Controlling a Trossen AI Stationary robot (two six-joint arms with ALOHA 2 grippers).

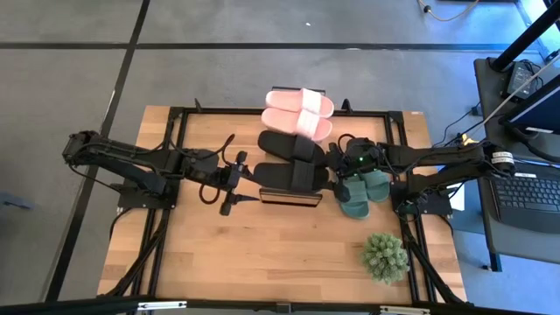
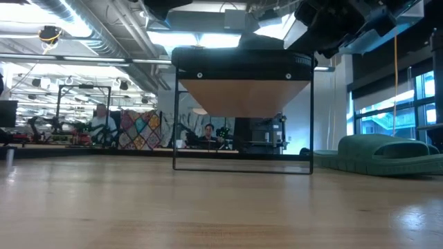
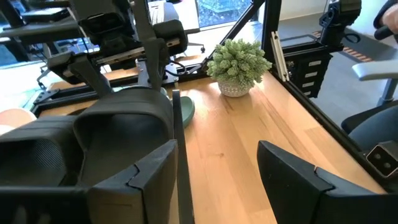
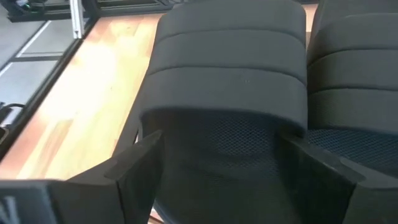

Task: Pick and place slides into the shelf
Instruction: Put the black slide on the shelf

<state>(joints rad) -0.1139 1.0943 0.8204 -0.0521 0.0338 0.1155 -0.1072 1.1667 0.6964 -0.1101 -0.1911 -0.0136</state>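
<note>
Both grippers hang near the shelf (image 1: 289, 198): the right gripper (image 4: 214, 155) has its fingers spread either side of a black slide (image 4: 233, 93) lying on the shelf top, and the left gripper (image 3: 214, 168), also spread, holds nothing just beside the other end of that slide (image 3: 118, 134). Beyond them lie 2 pink slides (image 1: 299, 112), with 2 green slides (image 1: 360, 188) on the table under the right arm.

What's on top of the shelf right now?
Two black slides and two pink slides lie on the shelf, filling its plank top in the high view. The tiers below are hidden from above; the low view shows only empty frame.
</note>
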